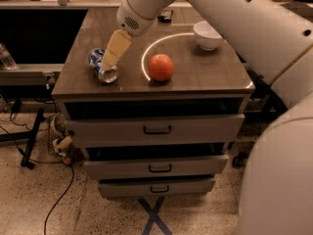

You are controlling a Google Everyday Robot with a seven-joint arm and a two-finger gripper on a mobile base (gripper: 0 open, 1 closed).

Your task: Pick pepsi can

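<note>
Pincer (pixel 107 60): beige, slanting down and to the left from the round white wrist, with its tip over the pepsi can. I cannot tell how far open it is, nor whether it has hold of anything.
Pepsi can (pixel 106 74): lying on its side near the front left corner of the surface, silver end turned toward the front edge. I see blue and white print on its body, and the pincer tip covers part of its upper side. I cannot tell whether the two touch.
Arm (pixel 230 18): thick and white, coming in from the right of my view and crossing above the back of the surface. More of the white body fills the lower right.
Surface (pixel 210 77): the brown top of a drawer cabinet, with a bright curved arc of light on it.
Orange (pixel 161 67): resting right of the can, apart from it, inside the arc.
Bowl (pixel 208 35): white, upright, toward the back right, well apart from the can.
Drawers (pixel 156 129): three stacked below the top, each with a dark handle.
Floor: speckled, with a blue tape cross (pixel 154 218) in front of the cabinet and cables (pixel 54 146) to the left.
</note>
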